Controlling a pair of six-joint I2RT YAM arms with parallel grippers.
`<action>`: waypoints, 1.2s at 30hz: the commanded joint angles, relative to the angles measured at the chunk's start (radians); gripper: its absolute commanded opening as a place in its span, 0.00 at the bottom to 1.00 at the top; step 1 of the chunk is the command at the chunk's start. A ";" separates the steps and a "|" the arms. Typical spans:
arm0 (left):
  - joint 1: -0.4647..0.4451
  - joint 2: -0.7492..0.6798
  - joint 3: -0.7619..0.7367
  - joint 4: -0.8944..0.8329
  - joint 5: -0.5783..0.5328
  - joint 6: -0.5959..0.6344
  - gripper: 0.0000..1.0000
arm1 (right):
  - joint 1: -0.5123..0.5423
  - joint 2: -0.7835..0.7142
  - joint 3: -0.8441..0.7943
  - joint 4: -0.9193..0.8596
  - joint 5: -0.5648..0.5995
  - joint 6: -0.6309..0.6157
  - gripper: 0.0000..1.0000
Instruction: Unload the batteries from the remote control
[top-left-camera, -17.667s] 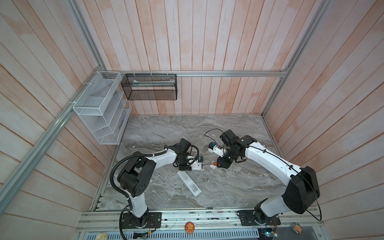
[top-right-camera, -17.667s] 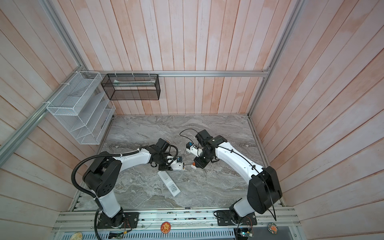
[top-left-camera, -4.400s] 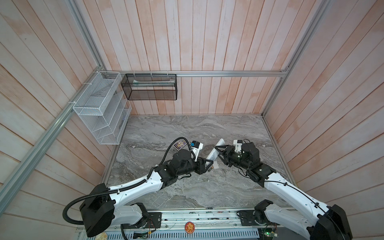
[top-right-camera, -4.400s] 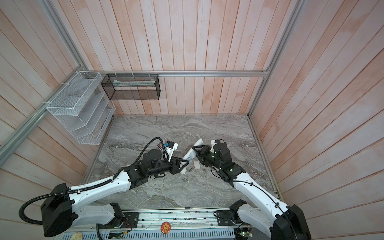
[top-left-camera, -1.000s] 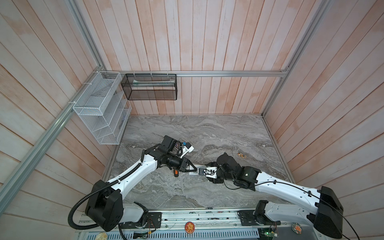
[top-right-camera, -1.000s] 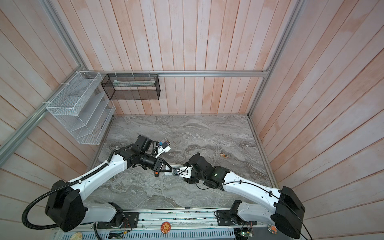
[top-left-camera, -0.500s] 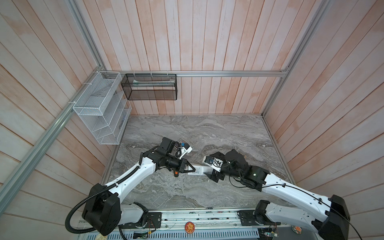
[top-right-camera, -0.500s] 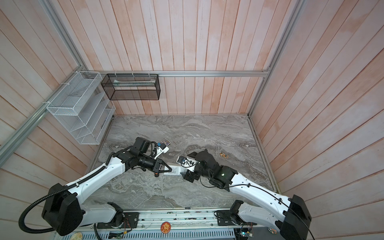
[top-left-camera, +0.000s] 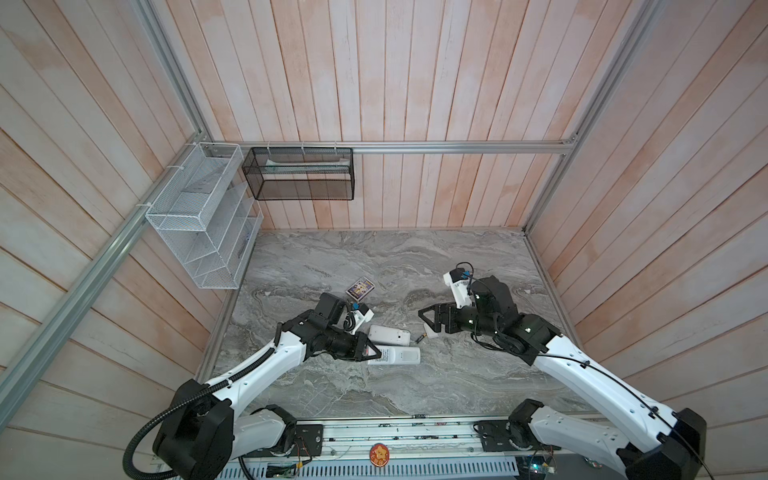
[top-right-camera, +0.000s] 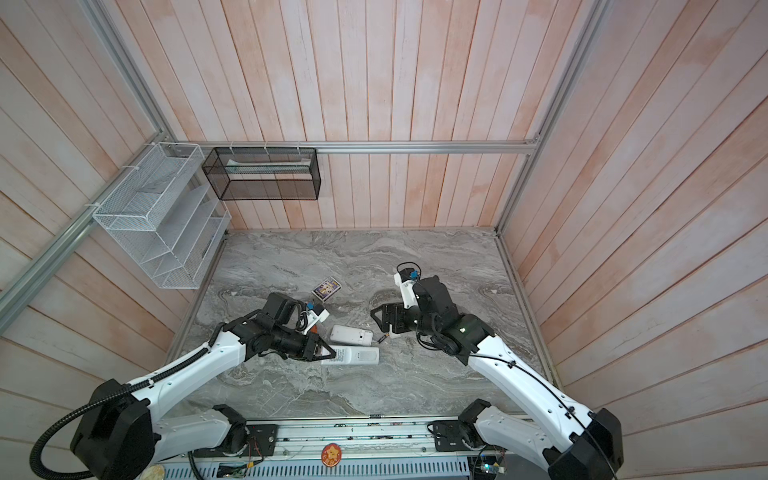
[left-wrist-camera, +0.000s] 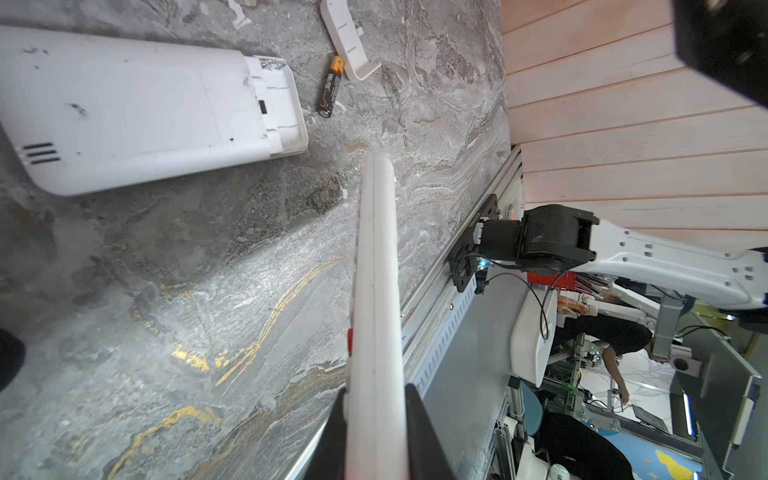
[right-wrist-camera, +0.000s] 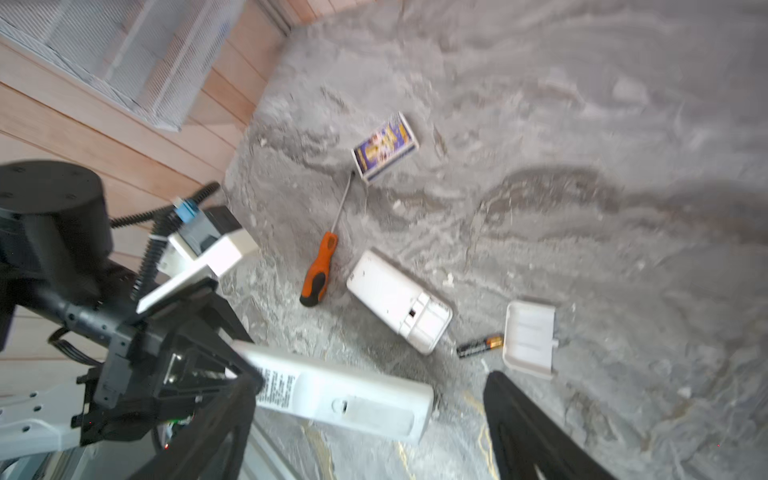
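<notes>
My left gripper (top-left-camera: 372, 353) (top-right-camera: 329, 353) (left-wrist-camera: 376, 415) is shut on one end of a long white remote control (top-left-camera: 397, 356) (top-right-camera: 357, 356) (left-wrist-camera: 376, 270) (right-wrist-camera: 345, 395), which lies level, low over the marble; its back cover is in place. A shorter white remote (top-left-camera: 389, 335) (top-right-camera: 351, 335) (left-wrist-camera: 145, 112) (right-wrist-camera: 399, 301) lies beside it with its end compartment uncovered. One of the batteries (top-left-camera: 419, 338) (top-right-camera: 383, 337) (left-wrist-camera: 330, 87) (right-wrist-camera: 480, 345) lies loose next to a white cover plate (left-wrist-camera: 349, 37) (right-wrist-camera: 530, 338). My right gripper (top-left-camera: 428, 322) (top-right-camera: 380, 320) (right-wrist-camera: 372, 380) stands open and empty, to the right of them.
An orange-handled screwdriver (right-wrist-camera: 318, 274) and a purple card box (top-left-camera: 360, 288) (top-right-camera: 326, 288) (right-wrist-camera: 384, 145) lie behind the remotes. A white wire rack (top-left-camera: 199, 216) and a black mesh basket (top-left-camera: 299, 174) hang at the back left. The metal rail (top-left-camera: 395, 434) borders the front.
My right gripper has let go of the long remote, opened and moved up. The left gripper has moved up and now holds the remote.
</notes>
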 joint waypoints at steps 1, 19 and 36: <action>-0.004 -0.019 -0.003 -0.007 -0.030 0.005 0.07 | 0.044 0.010 -0.043 -0.096 -0.073 0.125 0.85; -0.004 0.054 -0.003 -0.034 -0.049 -0.002 0.06 | 0.209 0.232 -0.148 0.134 -0.049 0.281 0.98; 0.007 0.128 -0.002 -0.056 -0.055 -0.006 0.03 | 0.199 0.318 -0.172 0.201 -0.036 0.258 0.85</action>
